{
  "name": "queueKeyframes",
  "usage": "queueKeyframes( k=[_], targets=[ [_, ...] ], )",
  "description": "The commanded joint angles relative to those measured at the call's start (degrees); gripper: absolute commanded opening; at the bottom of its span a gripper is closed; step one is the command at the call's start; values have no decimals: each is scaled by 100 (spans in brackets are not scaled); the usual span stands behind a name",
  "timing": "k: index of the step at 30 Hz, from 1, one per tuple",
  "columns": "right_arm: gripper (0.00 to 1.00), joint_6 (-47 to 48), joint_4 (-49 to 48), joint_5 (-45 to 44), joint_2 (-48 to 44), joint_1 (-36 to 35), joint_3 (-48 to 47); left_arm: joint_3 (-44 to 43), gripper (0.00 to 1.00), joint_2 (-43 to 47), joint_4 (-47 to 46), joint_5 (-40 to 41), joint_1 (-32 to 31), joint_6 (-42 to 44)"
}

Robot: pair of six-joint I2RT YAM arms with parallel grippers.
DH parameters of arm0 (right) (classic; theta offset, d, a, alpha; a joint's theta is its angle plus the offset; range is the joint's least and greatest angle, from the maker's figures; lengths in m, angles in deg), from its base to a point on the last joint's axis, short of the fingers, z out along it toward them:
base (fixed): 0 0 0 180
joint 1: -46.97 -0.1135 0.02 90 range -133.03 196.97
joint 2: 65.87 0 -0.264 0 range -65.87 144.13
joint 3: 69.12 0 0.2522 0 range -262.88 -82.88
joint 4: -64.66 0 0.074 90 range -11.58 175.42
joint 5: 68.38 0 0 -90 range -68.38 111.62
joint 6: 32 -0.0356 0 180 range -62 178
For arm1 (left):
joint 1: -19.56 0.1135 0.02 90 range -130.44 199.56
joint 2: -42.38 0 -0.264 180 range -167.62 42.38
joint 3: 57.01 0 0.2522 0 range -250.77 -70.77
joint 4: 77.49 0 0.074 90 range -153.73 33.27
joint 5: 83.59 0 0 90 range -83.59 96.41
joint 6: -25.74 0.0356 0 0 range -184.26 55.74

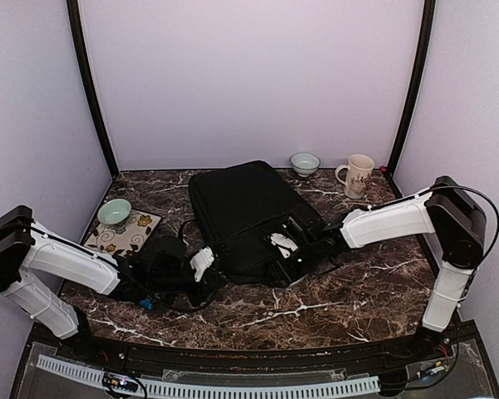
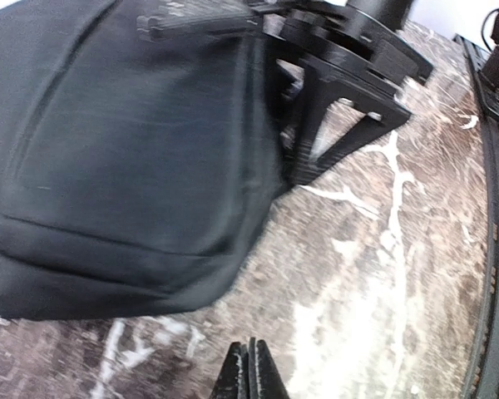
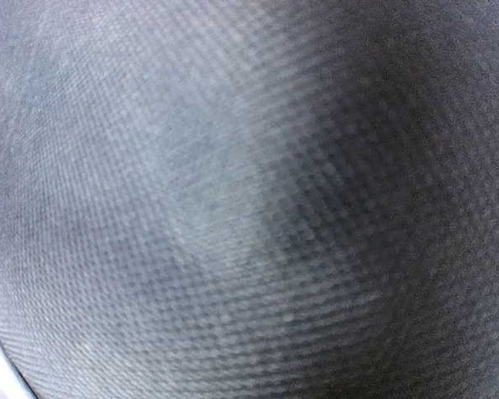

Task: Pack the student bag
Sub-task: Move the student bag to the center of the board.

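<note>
The student bag [image 1: 241, 204] lies flat in the middle of the dark marbled worktop [image 1: 358, 283], turned at a slant, with its far end toward the back wall and its near end between the two arms.

The left claw [image 1: 204, 262] reaches in from the left, low over the worktop and just beside the bag's near left corner. In the left wrist view its fingers [image 2: 249, 376] are pressed tight together with nothing between them, over bare marble and apart from the black fabric.

The right claw [image 1: 283, 245] comes in from the right and sits at the bag's near right edge, against or on the fabric. The right wrist view is filled with close, blurred woven cloth and shows none of its own fingers, this claw stands part open, but it cannot be told whether it grips the bag.

At the left edge a pale green bowl [image 1: 114, 212] stands on a flowered mat [image 1: 141, 233]. Near the back wall, right of the bag, are a second bowl [image 1: 305, 163] and a cream mug [image 1: 358, 174]
</note>
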Motion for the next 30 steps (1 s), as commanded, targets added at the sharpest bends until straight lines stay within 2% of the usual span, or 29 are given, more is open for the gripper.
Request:
queueKeyframes(
  k=[1, 10, 16, 23, 24, 25, 27, 29, 30],
  targets=[
    [61, -113, -465, 98, 312, -119, -247, -181, 0, 167, 443, -284, -157, -241],
    [60, -424, -517, 106, 581, -196, -652, -655, 0, 260, 1232, -902, -547, 120],
    [60, -456, -374, -72, 349, -197, -692, -733, 0, 486, 1104, -1244, -564, -37],
    [61, -481, -165, -116, -169, -204, -268, -833, 1, 886, 1708, -452, -572, 145],
    [61, -455, -157, -87, -286, -206, -174, -783, 3, 1016, 1708, -233, -571, 119],
    [62, -416, -142, -69, -396, -206, -110, -760, 11, 1153, 1754, -88, -571, 95],
    [63, -288, 60, -91, -572, -206, -112, -733, 37, 1403, 1857, 264, -572, 70],
    [65, -134, 364, -187, -745, -206, -150, -714, 53, 1643, 1900, 891, -565, -10],
    [65, -58, 522, -246, -900, -206, -138, -696, 57, 1750, 1887, 1203, -564, -74]
  ],
)
